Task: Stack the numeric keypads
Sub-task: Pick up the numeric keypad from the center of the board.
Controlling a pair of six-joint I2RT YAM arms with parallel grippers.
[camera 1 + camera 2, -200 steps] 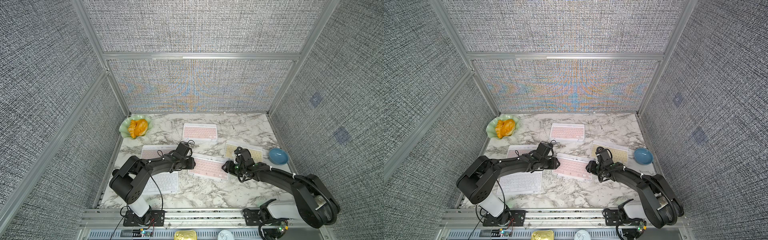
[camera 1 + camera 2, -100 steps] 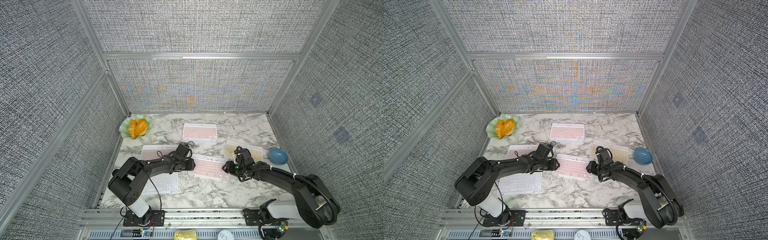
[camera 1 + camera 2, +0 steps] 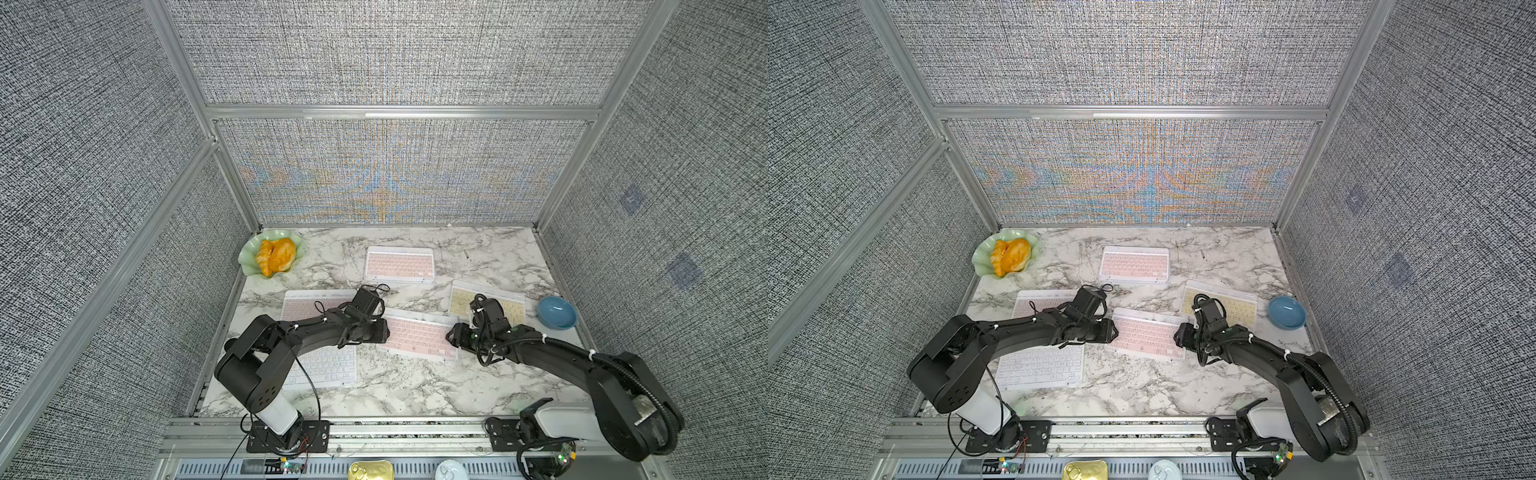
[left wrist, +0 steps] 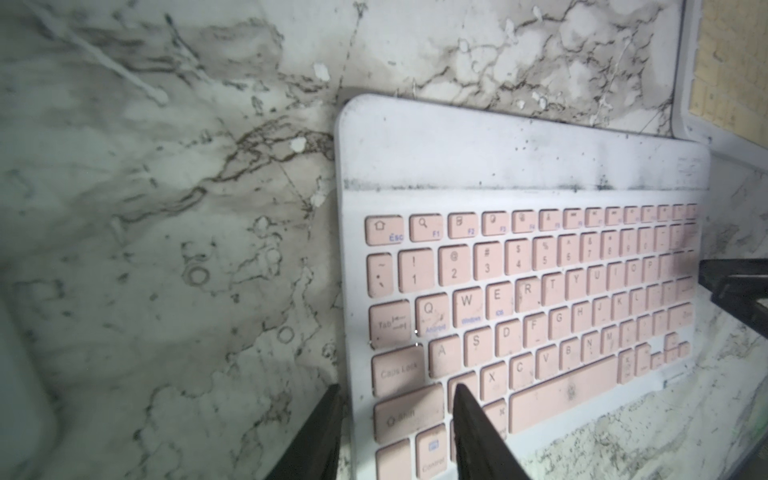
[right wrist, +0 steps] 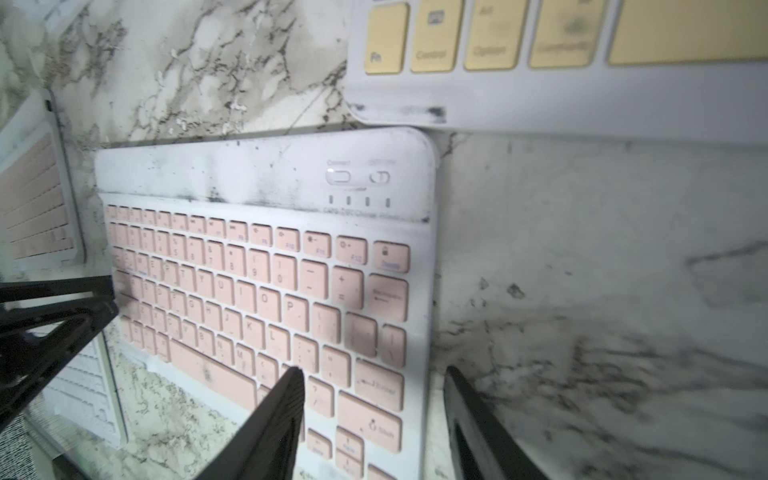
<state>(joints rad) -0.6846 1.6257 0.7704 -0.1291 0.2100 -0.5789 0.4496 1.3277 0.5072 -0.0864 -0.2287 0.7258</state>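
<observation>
A pink keypad (image 3: 419,338) lies in the middle of the marble table (image 3: 415,386). My left gripper (image 3: 387,330) is open astride its left edge. In the left wrist view one finger (image 4: 465,415) lies over the keys and the other (image 4: 320,424) sits outside the edge. My right gripper (image 3: 449,334) stands open astride the right edge, one finger (image 5: 282,407) over the keys, the other (image 5: 469,407) over marble. A second pink keypad (image 3: 400,264) lies at the back. A third pink one (image 3: 309,305) and a white one (image 3: 328,368) are under my left arm. A yellow one (image 3: 490,301) is right.
A green dish (image 3: 249,259) holding an orange pastry sits in the back left corner. A blue bowl (image 3: 557,312) stands at the right edge beside the yellow keypad. Grey fabric walls close the table on three sides. A gold tin (image 3: 371,471) lies below the front rail.
</observation>
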